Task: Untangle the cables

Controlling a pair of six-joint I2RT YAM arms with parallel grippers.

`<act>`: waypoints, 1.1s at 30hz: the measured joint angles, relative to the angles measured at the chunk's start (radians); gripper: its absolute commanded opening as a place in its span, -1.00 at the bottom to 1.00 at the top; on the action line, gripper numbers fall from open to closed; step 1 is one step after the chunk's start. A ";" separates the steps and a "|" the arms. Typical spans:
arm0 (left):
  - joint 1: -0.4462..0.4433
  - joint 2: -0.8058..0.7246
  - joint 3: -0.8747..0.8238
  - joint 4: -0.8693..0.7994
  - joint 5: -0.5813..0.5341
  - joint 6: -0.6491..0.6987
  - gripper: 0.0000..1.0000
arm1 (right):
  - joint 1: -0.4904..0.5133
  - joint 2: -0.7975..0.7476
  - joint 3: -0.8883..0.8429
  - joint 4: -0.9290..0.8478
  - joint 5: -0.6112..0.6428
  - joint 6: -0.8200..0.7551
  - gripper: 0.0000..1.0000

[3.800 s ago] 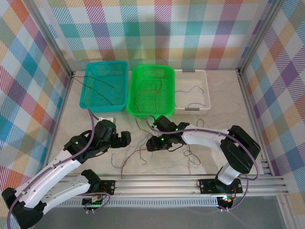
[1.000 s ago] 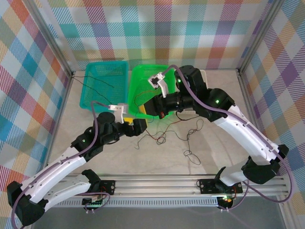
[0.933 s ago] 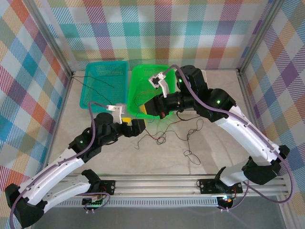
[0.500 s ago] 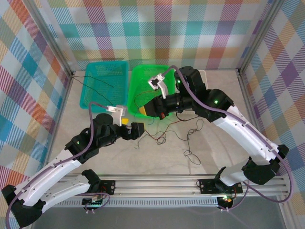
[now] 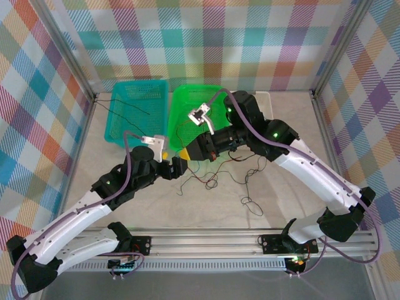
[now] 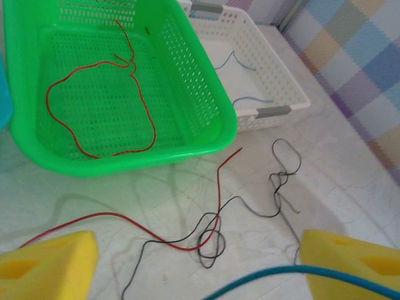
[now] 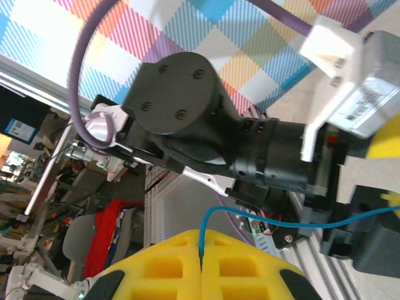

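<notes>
Cables (image 5: 210,180) lie loose on the pale table (image 5: 300,119) in the overhead view, a thin red and black tangle just in front of the green basket (image 5: 187,91), with one small dark loop (image 5: 250,203) lying apart nearer the arm bases. A teal basket (image 5: 140,82) to the left of the green one holds a thin black strand (image 5: 134,107). Both arms reach in to the middle of the table. The left gripper (image 5: 175,167) and the right gripper (image 5: 185,153) sit close together at the near edge of the green basket, above the tangle's left side.

From the left wrist, the left gripper (image 6: 199,253) has its yellow fingers (image 6: 47,265) spread wide, and a blue cable (image 6: 269,274) crosses the gap between them without being pinched. Beyond it on the table a red cable (image 6: 215,181) curves back towards the green basket (image 6: 187,81) and crosses a black cable (image 6: 281,181) that is knotted into small loops. One reddish strand (image 6: 147,119) lies inside the green basket, and a blue strand (image 6: 240,62) lies in the white basket (image 6: 275,81) beside it.

From the right wrist, the right gripper (image 7: 201,247) has its yellow fingers pressed together on the blue cable (image 7: 275,224), which rises from between them and then runs off to the right, towards the left arm's black wrist (image 7: 187,106).
</notes>
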 measured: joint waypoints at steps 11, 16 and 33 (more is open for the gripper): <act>0.000 -0.040 -0.010 0.074 0.054 -0.003 -1.00 | -0.003 -0.021 -0.036 0.035 0.007 0.018 -1.00; 0.000 -0.081 -0.012 0.076 0.072 -0.023 -1.00 | -0.046 -0.080 -0.120 0.050 0.103 0.026 -1.00; 0.000 0.003 0.288 -0.066 0.080 -0.054 -1.00 | -0.179 -0.157 -0.605 0.196 0.295 0.055 0.28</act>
